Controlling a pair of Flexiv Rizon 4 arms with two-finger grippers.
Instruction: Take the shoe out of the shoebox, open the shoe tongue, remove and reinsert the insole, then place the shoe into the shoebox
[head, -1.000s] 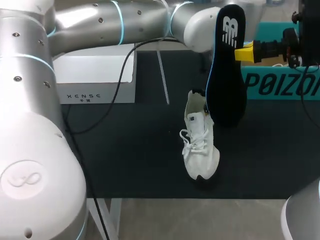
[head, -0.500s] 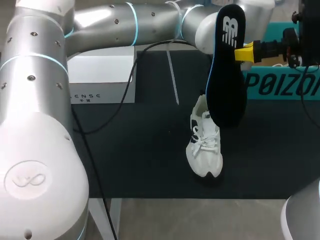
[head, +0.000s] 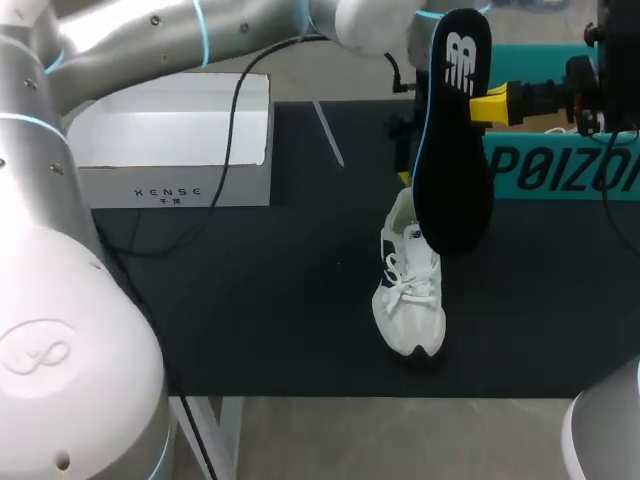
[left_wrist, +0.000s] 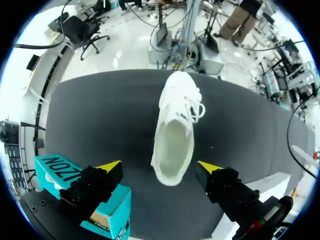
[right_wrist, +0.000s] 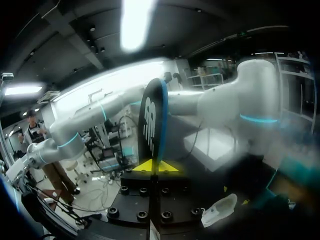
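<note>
Our right pincer (right_wrist: 151, 166) is closed on the dark insole (right_wrist: 152, 127), which stands upright between its yellow tips, edge-on to them. Our left pincer (left_wrist: 159, 167) is open, fingers wide apart. The white shoe (left_wrist: 175, 127) lies on the table (left_wrist: 100, 115) just ahead of it, heel end nearest and between the two tips, toe pointing away, its inside bare. The teal shoebox (left_wrist: 85, 200) sits beside one left finger. A white box (head: 175, 145) stands well apart from the shoe.
</note>
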